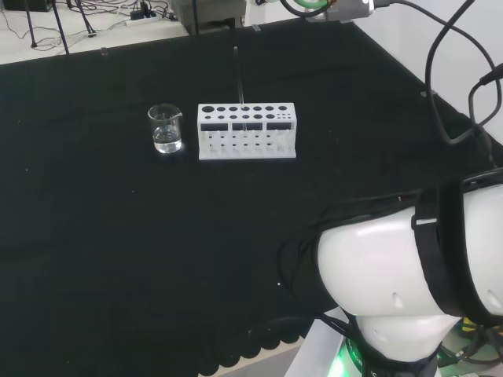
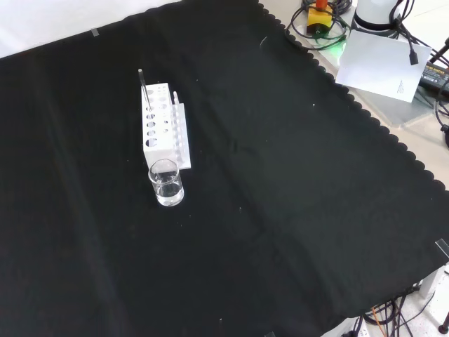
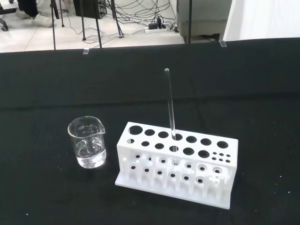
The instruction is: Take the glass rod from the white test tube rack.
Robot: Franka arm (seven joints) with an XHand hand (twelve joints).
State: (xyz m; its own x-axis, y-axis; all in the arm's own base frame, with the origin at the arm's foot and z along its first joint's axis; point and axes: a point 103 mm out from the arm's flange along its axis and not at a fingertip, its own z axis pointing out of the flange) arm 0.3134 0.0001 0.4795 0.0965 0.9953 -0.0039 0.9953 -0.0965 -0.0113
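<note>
A white test tube rack (image 1: 247,131) with two rows of round holes stands on the black cloth, seen also in the front view (image 2: 162,128) and the wrist view (image 3: 178,165). A thin clear glass rod (image 3: 170,108) stands nearly upright in one of the rack's middle holes, its top well above the rack (image 1: 238,77) (image 2: 143,86). Nothing touches the rod. The wrist view looks at the rack from some distance.
A small clear beaker (image 1: 166,129) with a little clear liquid stands just beside the rack's end (image 2: 166,182) (image 3: 87,142). The arm's big white links (image 1: 409,275) stand at the head view's lower right. Papers and cables (image 2: 379,53) lie beyond the cloth's scalloped edge.
</note>
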